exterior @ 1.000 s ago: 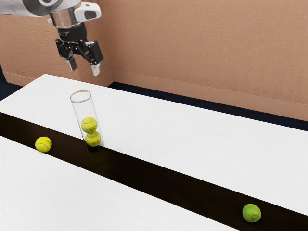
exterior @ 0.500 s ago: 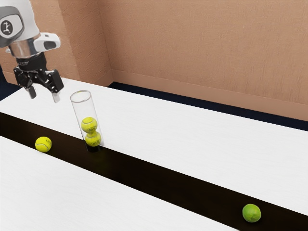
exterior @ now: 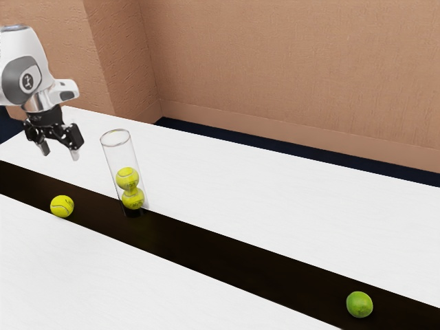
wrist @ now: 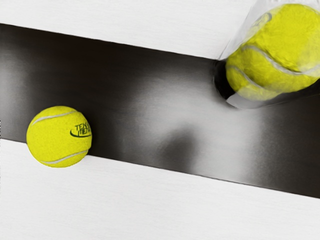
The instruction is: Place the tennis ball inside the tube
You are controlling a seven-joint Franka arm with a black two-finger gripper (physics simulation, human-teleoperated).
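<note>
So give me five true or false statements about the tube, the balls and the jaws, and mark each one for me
1. The tube holds one tennis ball above another ball. True.
2. The tube is lying on its side. False: it stands upright.
3. The loose ball lies at an edge of the dark strip. True.
4. The jaws are shut on a ball. False: they stand apart with nothing between them.
5. The round green thing is inside the tube. False: it lies well away, toward the exterior view's right.
</note>
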